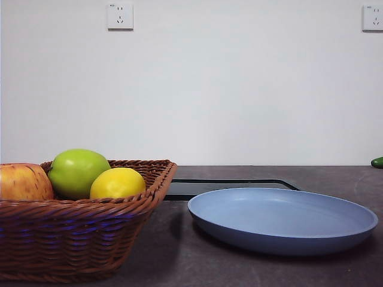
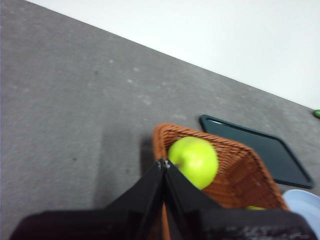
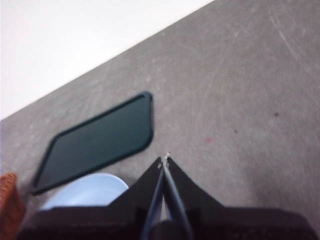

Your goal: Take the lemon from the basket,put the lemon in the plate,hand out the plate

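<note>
The yellow lemon [image 1: 118,183] lies in the brown wicker basket [image 1: 78,236] at the left, next to a green apple [image 1: 78,172] and a red-yellow apple [image 1: 23,182]. The pale blue plate [image 1: 282,218] sits to the right of the basket and holds nothing. My left gripper [image 2: 163,162] is shut and empty, high above the basket [image 2: 235,170], with the green apple [image 2: 194,161] just beyond its tips; only a sliver of the lemon [image 2: 256,207] shows there. My right gripper [image 3: 164,160] is shut and empty, above the table beside the plate [image 3: 87,191]. Neither arm shows in the front view.
A flat black tray [image 1: 230,186] lies behind the plate; it also shows in the left wrist view [image 2: 260,150] and the right wrist view [image 3: 100,140]. A small green thing [image 1: 377,162] sits at the far right edge. A white wall with two sockets stands behind.
</note>
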Controlling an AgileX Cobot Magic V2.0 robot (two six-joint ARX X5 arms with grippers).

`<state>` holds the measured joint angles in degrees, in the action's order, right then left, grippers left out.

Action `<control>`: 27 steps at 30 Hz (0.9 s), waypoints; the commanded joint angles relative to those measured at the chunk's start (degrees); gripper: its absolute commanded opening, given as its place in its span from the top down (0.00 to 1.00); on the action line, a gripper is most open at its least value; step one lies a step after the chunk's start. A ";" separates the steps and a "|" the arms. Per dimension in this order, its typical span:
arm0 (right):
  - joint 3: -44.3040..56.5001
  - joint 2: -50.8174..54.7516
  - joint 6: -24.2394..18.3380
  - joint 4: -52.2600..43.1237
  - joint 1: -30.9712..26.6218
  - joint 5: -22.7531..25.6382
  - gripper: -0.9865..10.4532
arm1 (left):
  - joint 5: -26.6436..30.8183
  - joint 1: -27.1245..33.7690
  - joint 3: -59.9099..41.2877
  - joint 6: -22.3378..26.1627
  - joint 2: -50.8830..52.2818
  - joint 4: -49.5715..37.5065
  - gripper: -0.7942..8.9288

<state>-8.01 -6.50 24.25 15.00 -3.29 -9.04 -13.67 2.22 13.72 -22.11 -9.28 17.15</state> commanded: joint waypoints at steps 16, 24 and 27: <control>-32.70 -35.15 -13.16 17.29 0.07 -8.11 0.91 | -13.86 -1.97 27.34 9.97 -34.84 4.66 0.91; -38.97 -50.47 -19.71 24.17 0.44 -16.90 0.91 | -13.70 -9.07 36.89 13.44 -44.52 12.48 0.91; -39.06 -57.57 -19.87 24.48 3.39 -17.64 0.82 | -13.40 -14.12 40.35 13.64 -48.63 14.21 0.91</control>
<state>-46.17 -63.59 5.30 39.59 -0.03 -26.33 -27.16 -11.70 53.21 -9.43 -57.56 31.42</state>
